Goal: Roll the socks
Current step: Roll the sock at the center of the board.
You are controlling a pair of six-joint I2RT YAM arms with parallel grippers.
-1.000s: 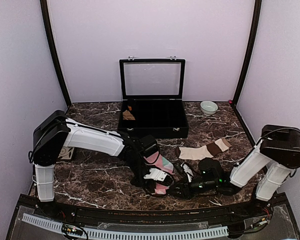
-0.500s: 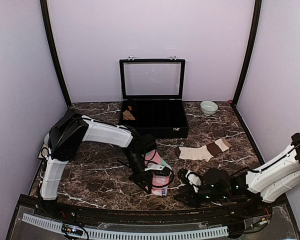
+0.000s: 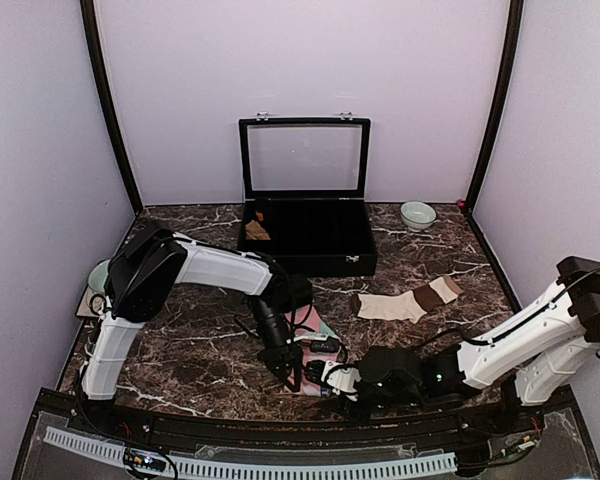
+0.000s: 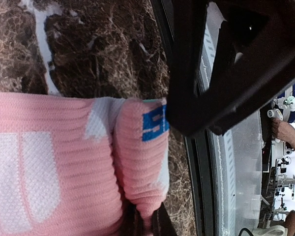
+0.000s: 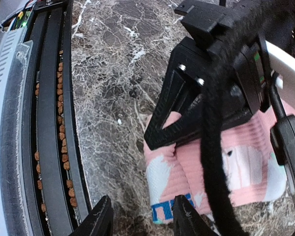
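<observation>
The pink sock (image 3: 318, 330) lies near the table's front edge, and its near end is folded over into a short roll (image 4: 140, 147). My left gripper (image 4: 147, 223) is shut on that rolled end; in the top view it (image 3: 298, 368) sits over the sock. Low at the front, my right gripper (image 3: 337, 385) has come in from the right. It (image 5: 142, 222) stands open, with the sock's roll (image 5: 162, 182) just beyond its fingertips and nothing between them. The cream-beige sock (image 3: 405, 300) with dark brown bands lies flat to the right.
An open black case (image 3: 305, 250) stands at the back centre with a small tan bundle (image 3: 257, 230) in its left compartment. A pale bowl (image 3: 417, 215) sits at the back right. The table's black front rail (image 5: 49, 147) runs just beside the right gripper.
My right gripper has slid left along the front edge up to the pink sock, and its jaws have widened. The left gripper has stayed shut on the sock, whose near end has bunched into a roll.
</observation>
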